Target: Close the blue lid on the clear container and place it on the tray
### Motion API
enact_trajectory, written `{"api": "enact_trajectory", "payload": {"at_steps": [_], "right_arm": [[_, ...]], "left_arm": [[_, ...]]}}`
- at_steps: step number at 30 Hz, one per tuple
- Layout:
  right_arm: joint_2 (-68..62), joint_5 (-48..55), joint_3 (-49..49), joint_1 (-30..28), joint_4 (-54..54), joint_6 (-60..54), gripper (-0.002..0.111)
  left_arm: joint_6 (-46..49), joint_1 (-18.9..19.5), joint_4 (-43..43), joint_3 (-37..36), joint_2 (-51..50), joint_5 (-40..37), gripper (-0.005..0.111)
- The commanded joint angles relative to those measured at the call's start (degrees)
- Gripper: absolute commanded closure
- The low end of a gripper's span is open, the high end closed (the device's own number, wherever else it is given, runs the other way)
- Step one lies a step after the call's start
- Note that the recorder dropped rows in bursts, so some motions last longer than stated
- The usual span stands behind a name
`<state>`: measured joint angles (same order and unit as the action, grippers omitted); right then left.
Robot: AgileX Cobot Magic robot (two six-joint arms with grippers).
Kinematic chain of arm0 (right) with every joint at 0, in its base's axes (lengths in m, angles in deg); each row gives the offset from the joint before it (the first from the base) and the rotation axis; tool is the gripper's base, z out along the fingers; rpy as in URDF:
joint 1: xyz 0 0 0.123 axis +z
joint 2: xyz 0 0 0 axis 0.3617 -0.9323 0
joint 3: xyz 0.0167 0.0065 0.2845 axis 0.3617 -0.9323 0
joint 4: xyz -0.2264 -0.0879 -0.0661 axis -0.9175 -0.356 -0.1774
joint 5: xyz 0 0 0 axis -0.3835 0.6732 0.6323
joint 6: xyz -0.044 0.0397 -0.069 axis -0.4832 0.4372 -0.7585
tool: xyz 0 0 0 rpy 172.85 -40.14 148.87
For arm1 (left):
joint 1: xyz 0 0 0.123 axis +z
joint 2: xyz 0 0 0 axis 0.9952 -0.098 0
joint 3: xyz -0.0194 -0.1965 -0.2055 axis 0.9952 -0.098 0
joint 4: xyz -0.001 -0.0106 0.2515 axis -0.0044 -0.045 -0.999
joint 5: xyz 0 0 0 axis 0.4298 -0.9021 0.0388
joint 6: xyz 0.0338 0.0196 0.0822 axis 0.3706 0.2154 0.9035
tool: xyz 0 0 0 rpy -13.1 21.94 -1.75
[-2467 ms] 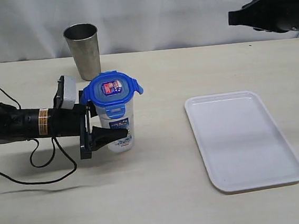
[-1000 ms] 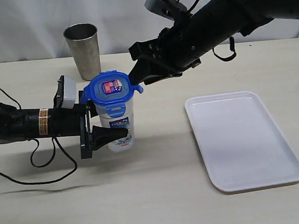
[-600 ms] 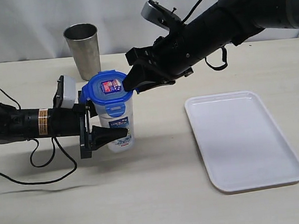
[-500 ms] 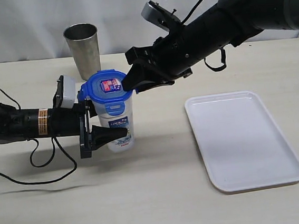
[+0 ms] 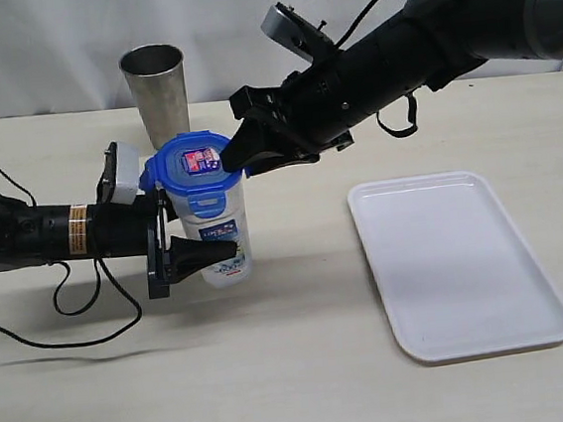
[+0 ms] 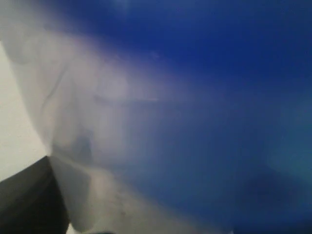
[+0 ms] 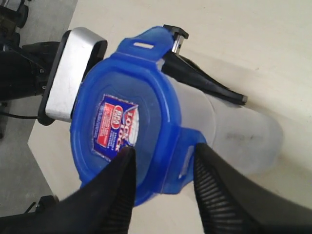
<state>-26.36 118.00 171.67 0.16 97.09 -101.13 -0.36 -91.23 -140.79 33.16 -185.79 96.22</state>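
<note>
While the left end effector (image 5: 210, 244) clamps the clear container (image 5: 214, 213) low down, left of centre, the right end effector (image 5: 229, 160), jaws parted, straddles one flap of the blue lid (image 5: 194, 163) on top; the tray (image 5: 458, 266) lies apart, lower right.

We find the exterior view bright and even, lit from above: soft shadows lie beside the clear container (image 5: 214, 239) and along the lower rim of the tray (image 5: 494, 347) on the counter (image 5: 300, 399). Our left wrist view is wholly out of focus, a smear of blue and pale grey. The right wrist view is sharp on the blue lid (image 7: 122, 126), the counter at upper right nearly washed out, the right end effector (image 7: 164, 152) dark at the lower edge.
</note>
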Motion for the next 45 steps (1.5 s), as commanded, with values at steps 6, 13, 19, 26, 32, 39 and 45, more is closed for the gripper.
{"api": "enact_trajectory", "payload": {"at_steps": [6, 13, 19, 26, 32, 39, 45], "right_arm": [[-4.63, 4.52, -0.56, 1.38, -3.19, -0.68, 0.071], [-4.34, 4.37, 0.42, 1.27, -4.38, -0.98, 0.071], [-3.59, 3.61, 0.54, 1.27, -4.25, -2.52, 0.063], [-1.16, 2.33, 0.54, 0.19, -4.25, -4.78, 0.052], [1.68, 2.59, 0.54, -1.09, -4.56, -5.21, 0.052], [4.36, 2.59, 0.54, -1.24, -4.56, -7.57, 0.046], [8.29, 0.70, 0.54, -1.24, -4.44, -13.40, 0.046]], "left_arm": [[0.30, -0.49, 0.13, -0.16, -0.18, -2.30, 0.107], [0.30, -0.49, 0.29, -0.16, -0.18, -2.30, 0.107], [0.30, -0.49, 0.52, -0.16, -0.18, -2.30, 0.107], [0.30, -0.49, 0.50, -0.16, -0.18, -2.30, 0.107], [0.15, -0.49, 0.74, -0.16, -0.18, -2.30, 0.107], [0.15, -0.49, 1.01, -0.16, -0.18, -2.30, 0.107], [0.15, -0.49, 1.13, -0.16, -0.18, -2.30, 0.107]]}}
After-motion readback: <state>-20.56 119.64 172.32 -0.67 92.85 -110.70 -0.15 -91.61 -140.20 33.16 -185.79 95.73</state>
